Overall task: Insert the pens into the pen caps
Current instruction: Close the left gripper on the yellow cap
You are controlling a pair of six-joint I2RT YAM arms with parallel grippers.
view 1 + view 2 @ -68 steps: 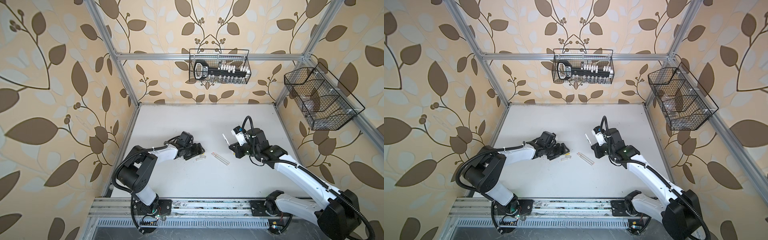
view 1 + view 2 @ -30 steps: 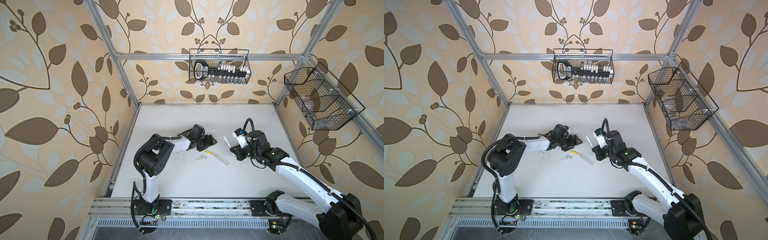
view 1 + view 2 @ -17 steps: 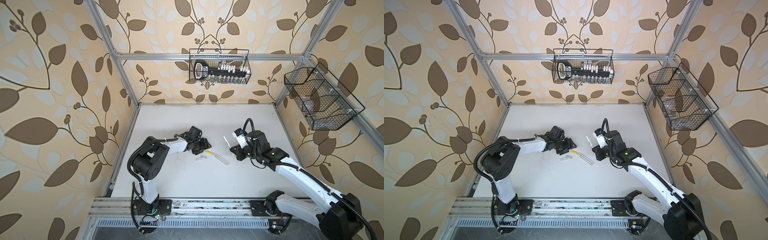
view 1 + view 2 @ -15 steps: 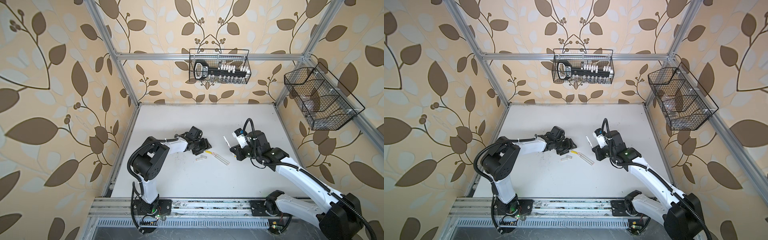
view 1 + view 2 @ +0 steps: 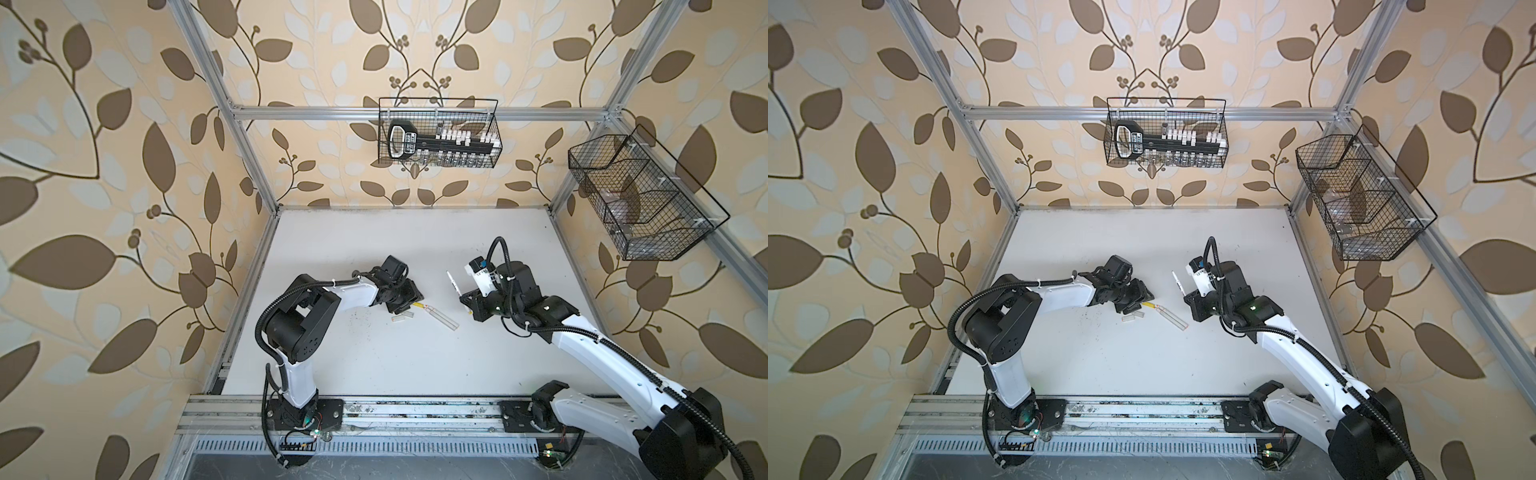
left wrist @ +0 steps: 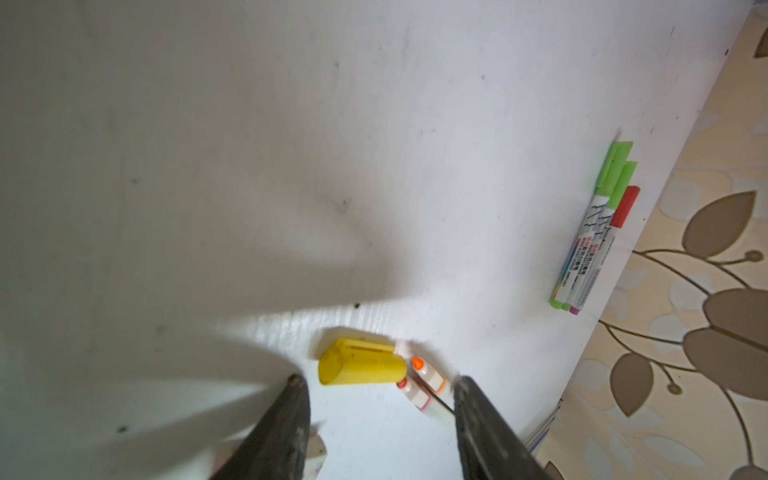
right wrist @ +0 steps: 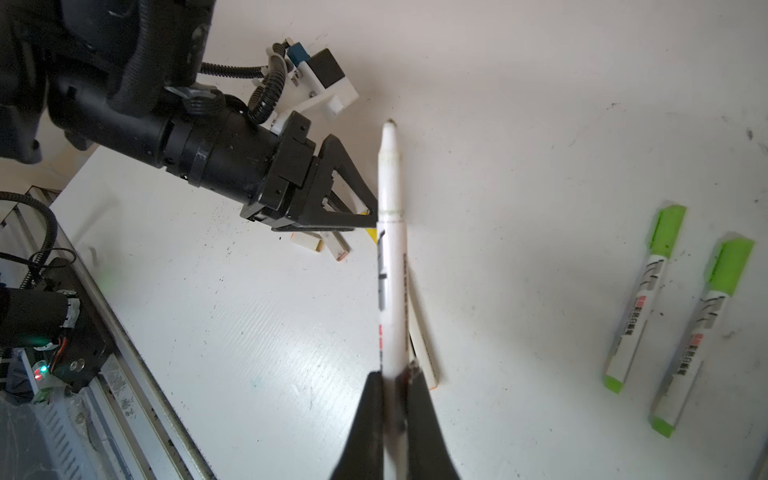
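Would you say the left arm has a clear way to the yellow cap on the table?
Probably yes: the yellow cap lies uncovered just ahead of the open fingers of the left gripper; only two uncapped pens beside one end might get caught.

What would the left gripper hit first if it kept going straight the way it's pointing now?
Most likely the yellow cap, lying on the table just ahead of the left gripper, in line with its open jaws. Two uncapped pens sit right beside it; depth is hard to judge.
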